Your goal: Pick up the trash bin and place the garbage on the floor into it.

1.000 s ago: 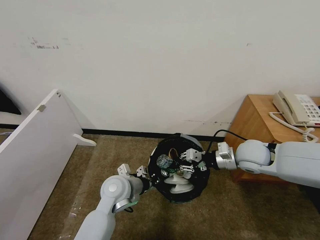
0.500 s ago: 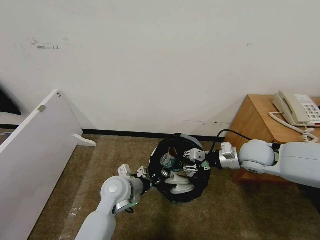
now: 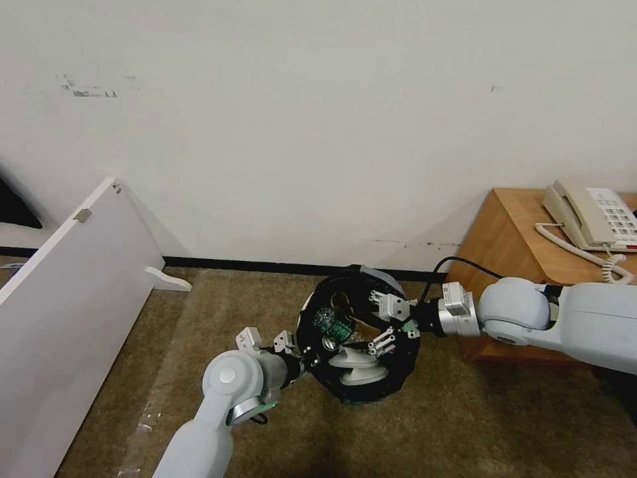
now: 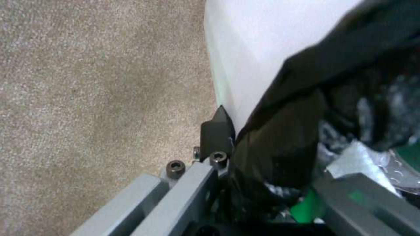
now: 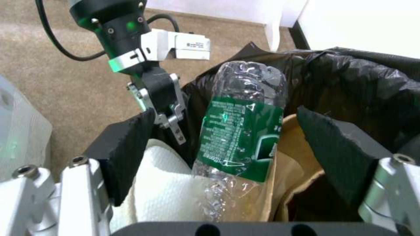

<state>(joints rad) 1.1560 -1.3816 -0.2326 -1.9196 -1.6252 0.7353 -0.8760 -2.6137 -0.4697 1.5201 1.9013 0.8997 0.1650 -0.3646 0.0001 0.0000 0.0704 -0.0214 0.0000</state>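
Item: trash bin (image 3: 358, 392), small, round, white-walled, black bag folded over its rim. It is being held up beside the floor (image 3: 464, 425), a beige-brown carpet, in front of the white wall and near a wooden side table (image 3: 511, 226) carrying a telephone (image 3: 590, 212).

Item: left gripper (image 3: 300, 358). It is clamping the bin's near rim, one finger outside the white wall and one inside against the bag, and appears to be bearing the bin.

Item: right gripper (image 3: 386, 324). It is hanging over the bin's mouth with jaws spread wide and nothing between its pads (image 5: 127, 154).

Item: green-labelled bottle (image 5: 241, 131), clear, crumpled plastic. It is lying free inside the bin, apart from both pads, leaning on a brown paper bag (image 5: 288, 164) and beside a white slipper (image 3: 358, 372).

Step in hand, as judged: the drop of the bottle into the bin, with the release seemingly done.

Next move calls for: lifting the right gripper straight clear of the rim without snagging the bag, while the left is keeping the bin level; any remaining litter cannot be told from here.
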